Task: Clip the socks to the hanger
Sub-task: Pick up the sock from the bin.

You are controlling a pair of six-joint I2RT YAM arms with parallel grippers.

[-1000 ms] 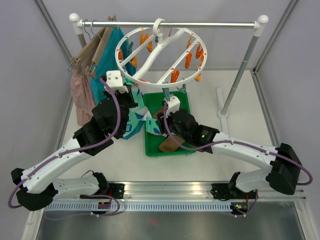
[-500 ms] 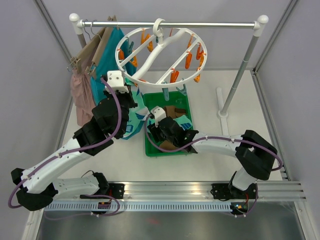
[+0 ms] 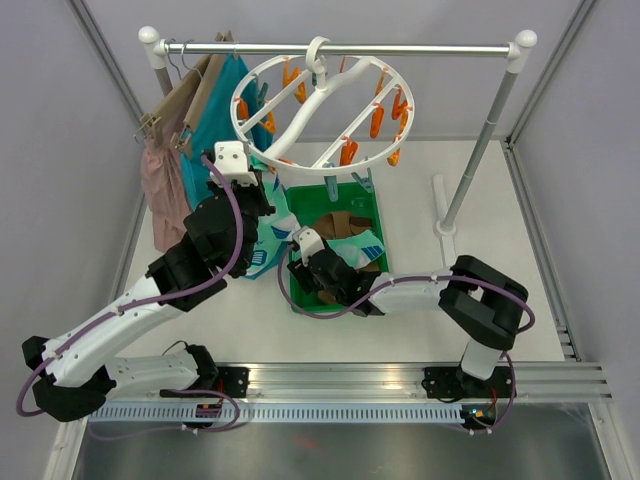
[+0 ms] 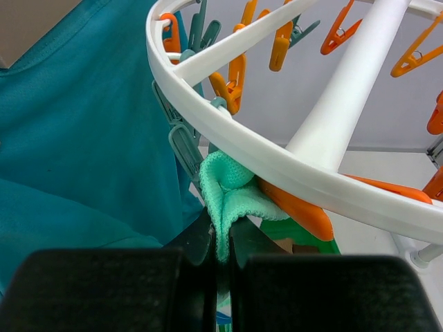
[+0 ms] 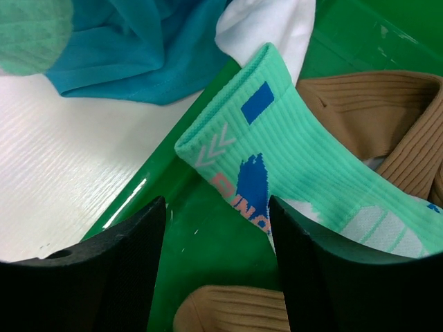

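Note:
The white ring hanger (image 3: 320, 110) hangs by its hook from the rail, with orange and teal pegs under it. My left gripper (image 3: 262, 205) is shut on the cuff of a mint sock (image 4: 232, 190) and holds it up against the ring (image 4: 277, 162), touching an orange peg (image 4: 297, 207). The rest of that sock hangs down (image 3: 268, 248). My right gripper (image 5: 218, 277) is open and empty, low over the near left of the green tray (image 5: 208, 228). A mint patterned sock (image 5: 304, 166) lies just beyond its right finger. Brown socks (image 5: 387, 117) lie around it.
The green tray (image 3: 310, 190) stands under the hanger. A teal garment (image 3: 205, 140) and a pink garment (image 3: 160, 190) hang on tan hangers at the rail's left end. The rail's right post (image 3: 480, 140) stands at the back right.
My right arm has folded and swung left and nearer, bringing its open gripper down to the tray's near left corner. My left arm holds still with the mint sock.

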